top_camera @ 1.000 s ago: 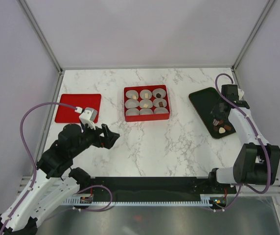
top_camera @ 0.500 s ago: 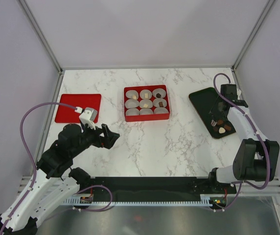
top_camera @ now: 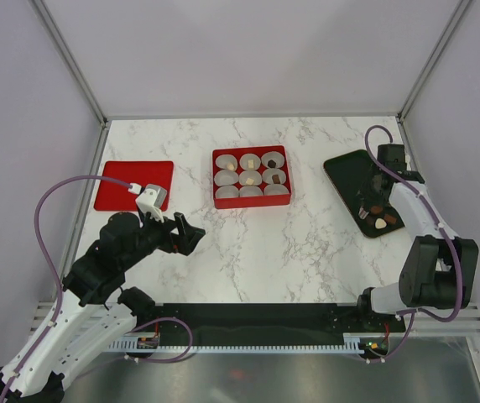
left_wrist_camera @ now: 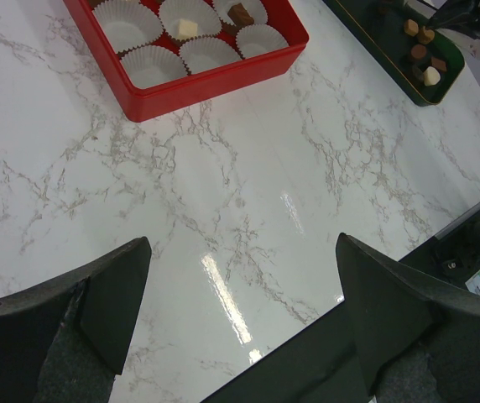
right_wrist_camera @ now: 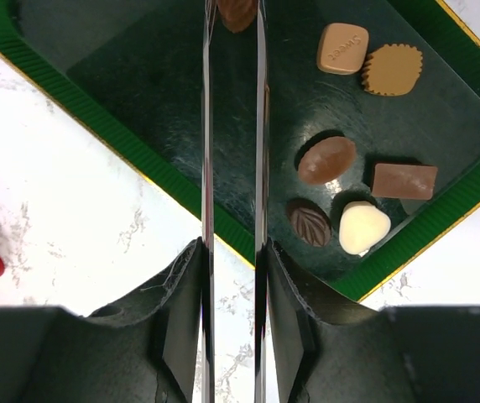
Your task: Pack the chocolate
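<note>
Several chocolates (right_wrist_camera: 326,159), brown, tan and cream-white, lie at the near end of a dark green tray (right_wrist_camera: 131,92), also seen in the top view (top_camera: 379,216). My right gripper (right_wrist_camera: 233,17) is over the tray. Its thin fingers stand close together with a brown chocolate (right_wrist_camera: 237,12) between the tips, and it shows in the top view (top_camera: 371,200). The red box (top_camera: 215,180) of white paper cups holds a few chocolates (top_camera: 272,160). My left gripper (left_wrist_camera: 244,277) is open and empty above bare marble, near-left of the box (left_wrist_camera: 215,80).
A flat red lid (top_camera: 133,185) lies at the table's left. The black front rail (left_wrist_camera: 324,353) runs on the near side of my left fingertips. Frame posts and grey walls close in the table at the back and sides.
My right wrist has shifted slightly toward the middle of the table, staying over the green tray. The left arm has not moved.
</note>
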